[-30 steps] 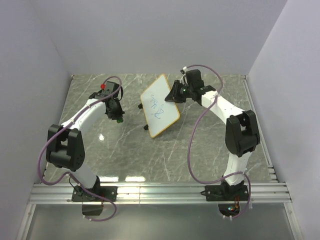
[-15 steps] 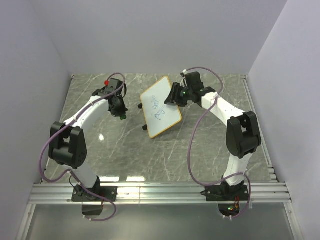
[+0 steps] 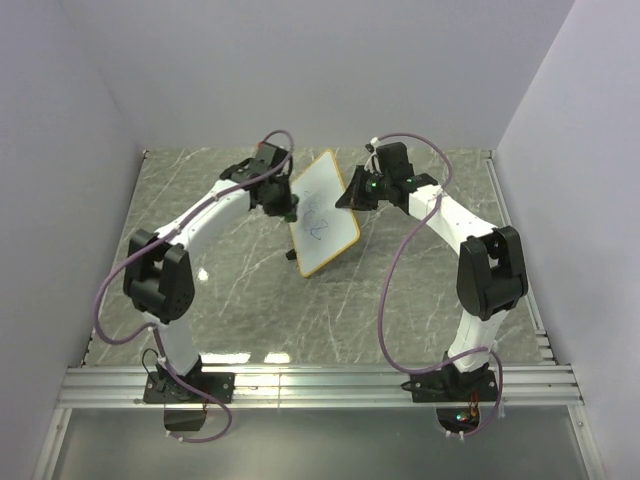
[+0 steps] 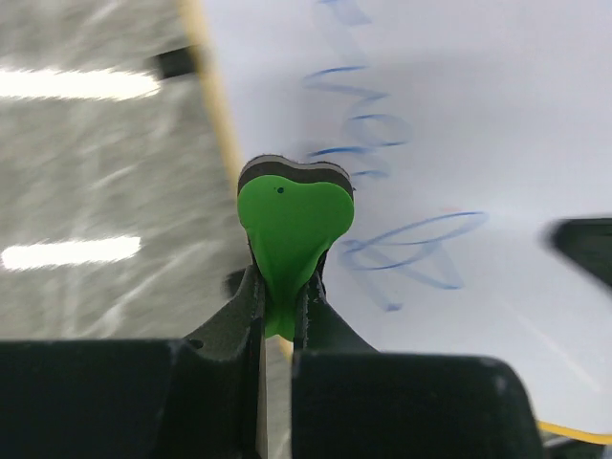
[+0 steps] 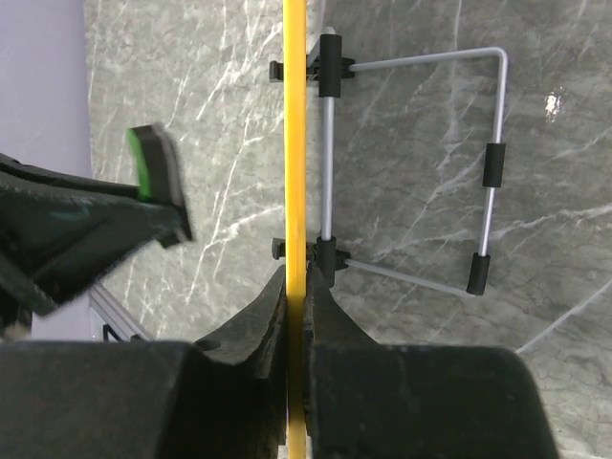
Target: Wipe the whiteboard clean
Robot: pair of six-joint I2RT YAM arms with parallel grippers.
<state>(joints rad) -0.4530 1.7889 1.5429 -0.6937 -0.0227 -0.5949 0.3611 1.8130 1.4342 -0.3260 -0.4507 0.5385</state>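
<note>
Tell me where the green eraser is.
Left wrist view: the green eraser is pinched in the left gripper, in front of the written face of the whiteboard, by its frame edge.

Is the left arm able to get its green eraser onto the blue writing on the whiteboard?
Probably yes. The left claw is shut on the green eraser, which hangs right by the blue writing on the whiteboard with nothing between them. The right claw grips the board's edge, clear of the writing.
</note>
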